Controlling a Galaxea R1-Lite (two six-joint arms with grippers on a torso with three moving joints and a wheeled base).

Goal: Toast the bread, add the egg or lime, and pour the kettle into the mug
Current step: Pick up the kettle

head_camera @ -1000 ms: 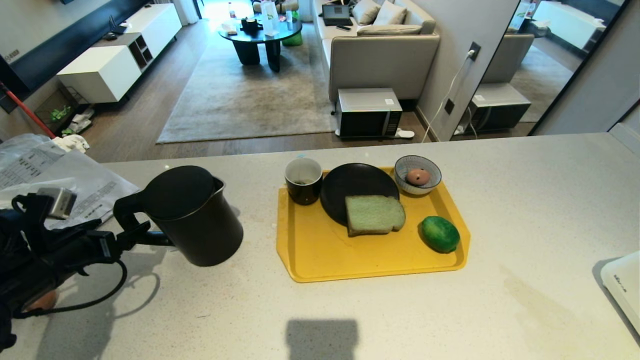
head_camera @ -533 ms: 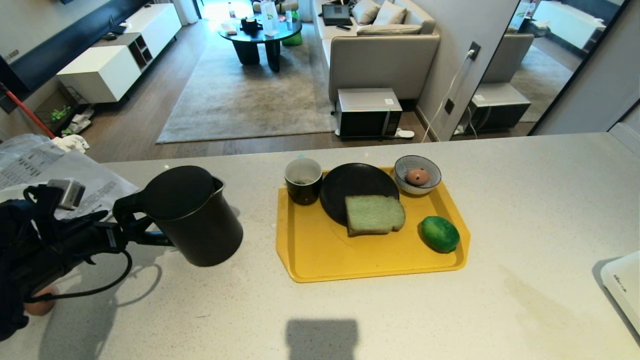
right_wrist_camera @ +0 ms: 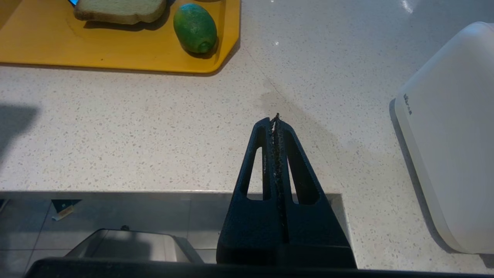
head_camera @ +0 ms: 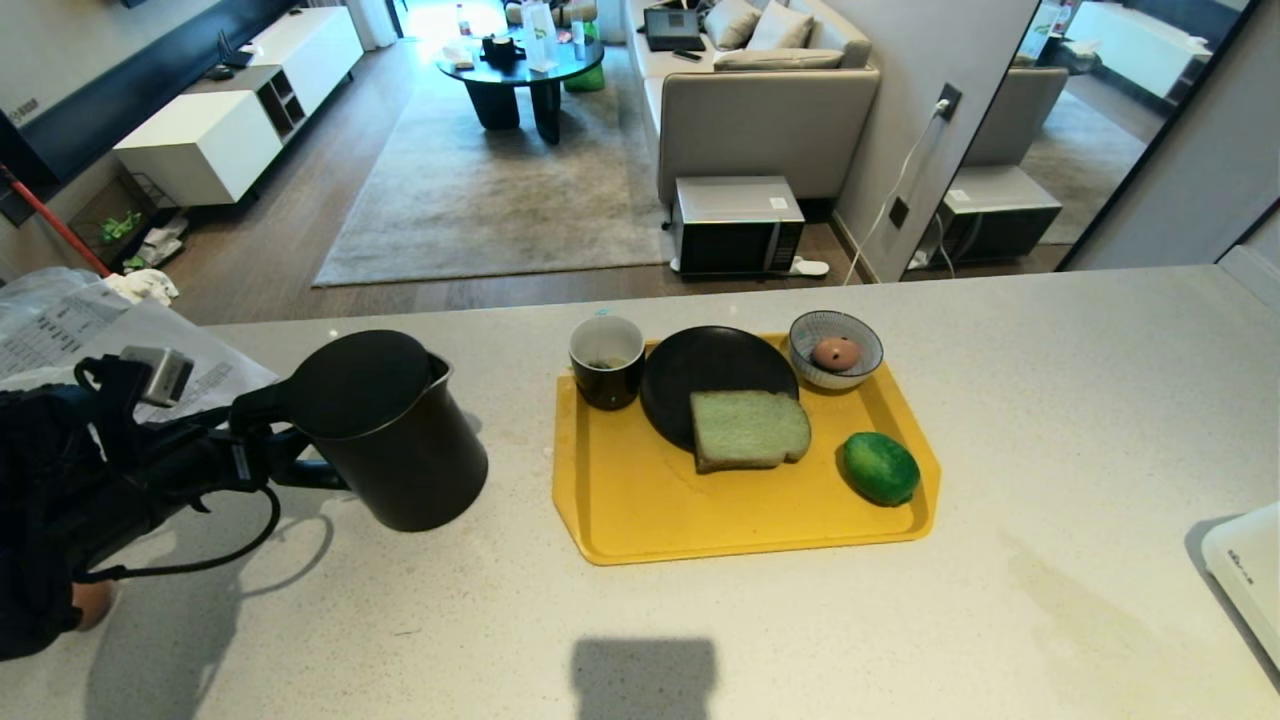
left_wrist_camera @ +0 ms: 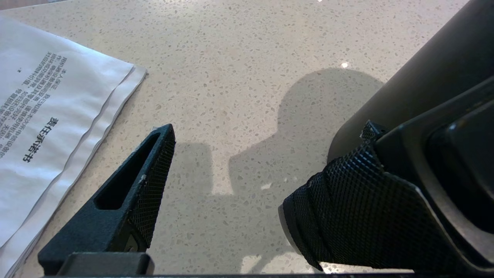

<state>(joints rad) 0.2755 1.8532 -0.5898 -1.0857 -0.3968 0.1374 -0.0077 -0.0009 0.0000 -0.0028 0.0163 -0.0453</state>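
Over the last second your left hand (head_camera: 262, 458) has slid closer to the kettle (head_camera: 385, 430), fingers spread wide with one inside the loop handle (left_wrist_camera: 432, 154), nothing gripped yet; closing looks like the next step toward pouring. The kettle has stayed left of the yellow tray (head_camera: 640, 510), where the mug (head_camera: 606, 361), bread (head_camera: 748, 429) and lime (head_camera: 879, 468) wait. Your right hand (right_wrist_camera: 274, 119) is clenched empty, parked over the speckled tabletop (head_camera: 1050, 400). Papers (left_wrist_camera: 50, 116) lie beside the kettle; a living room lies beyond.
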